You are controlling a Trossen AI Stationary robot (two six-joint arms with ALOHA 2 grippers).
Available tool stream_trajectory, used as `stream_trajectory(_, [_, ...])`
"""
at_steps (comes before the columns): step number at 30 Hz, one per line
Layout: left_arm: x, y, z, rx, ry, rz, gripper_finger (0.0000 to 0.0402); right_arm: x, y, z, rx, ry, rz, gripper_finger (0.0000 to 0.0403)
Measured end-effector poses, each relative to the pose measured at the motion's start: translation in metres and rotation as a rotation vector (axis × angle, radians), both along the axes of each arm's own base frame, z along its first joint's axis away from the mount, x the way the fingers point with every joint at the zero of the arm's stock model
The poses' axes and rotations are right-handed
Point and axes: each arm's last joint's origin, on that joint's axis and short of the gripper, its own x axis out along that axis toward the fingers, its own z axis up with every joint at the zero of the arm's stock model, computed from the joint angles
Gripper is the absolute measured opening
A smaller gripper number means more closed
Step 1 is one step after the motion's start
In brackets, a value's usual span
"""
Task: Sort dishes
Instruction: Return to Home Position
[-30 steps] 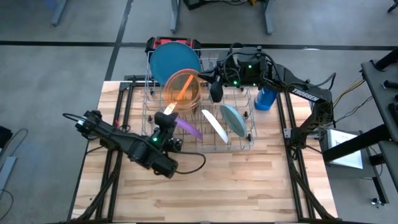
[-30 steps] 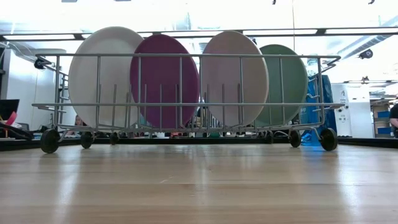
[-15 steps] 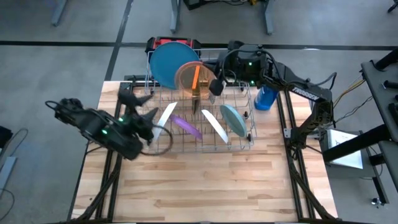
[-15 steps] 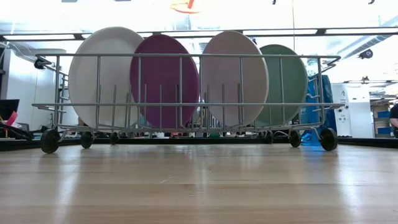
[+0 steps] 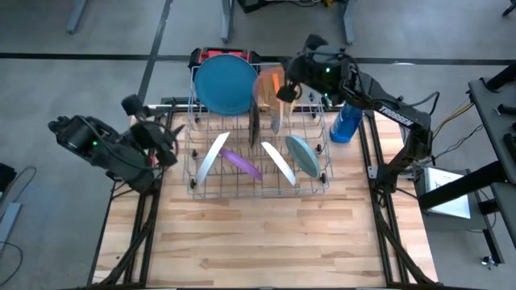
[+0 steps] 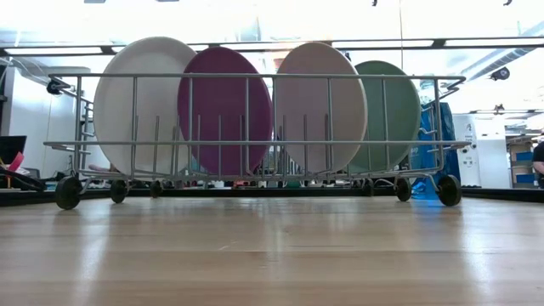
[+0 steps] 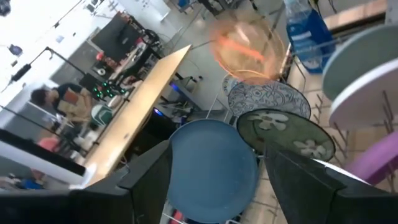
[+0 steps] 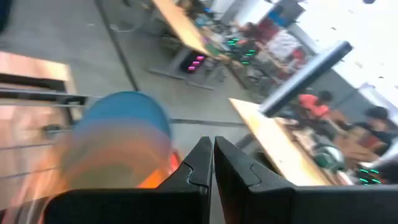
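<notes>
orange plate (image 5: 268,83): on edge above the back of the wire rack (image 5: 192,181), pinched by right gripper (image 5: 282,90).
left gripper (image 5: 157,121): left of the rack, fingers spread, empty.

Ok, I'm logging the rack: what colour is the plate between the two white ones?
Purple. That round flat plate shows clearest in the low view.

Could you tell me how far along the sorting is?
Done: white plates, purple plate, teal plate, blue plate and patterned plates stand in the rack. In hand: right gripper holds orange plate above it. Left: slotting that in; left gripper waits open, left of the rack.
</notes>
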Motion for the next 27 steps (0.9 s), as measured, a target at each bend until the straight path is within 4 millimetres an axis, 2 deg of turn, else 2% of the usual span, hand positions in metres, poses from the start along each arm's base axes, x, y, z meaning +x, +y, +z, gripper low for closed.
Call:
stream_trajectory(5, [-0.015,0.009,0.005,-0.043,-0.062,0.008,0.0242,-0.008,-0.02,0.0,-0.053,0.055,-0.039,0.0008])
stream_trajectory(10, [-0.024,0.014,0.008,-0.071,-0.096,0.009,0.0242,-0.015,-0.037,0.0,-0.005,0.014,-0.057,0.0008])
stream_trajectory(16, [-0.027,0.015,0.008,-0.071,-0.096,0.006,0.0242,-0.019,-0.039,-0.008,0.064,0.058,-0.071,0.0008])
stream_trajectory(27, [-0.025,0.014,0.007,-0.066,-0.086,0.003,0.0242,-0.019,-0.038,-0.011,0.097,0.062,-0.077,0.0008])
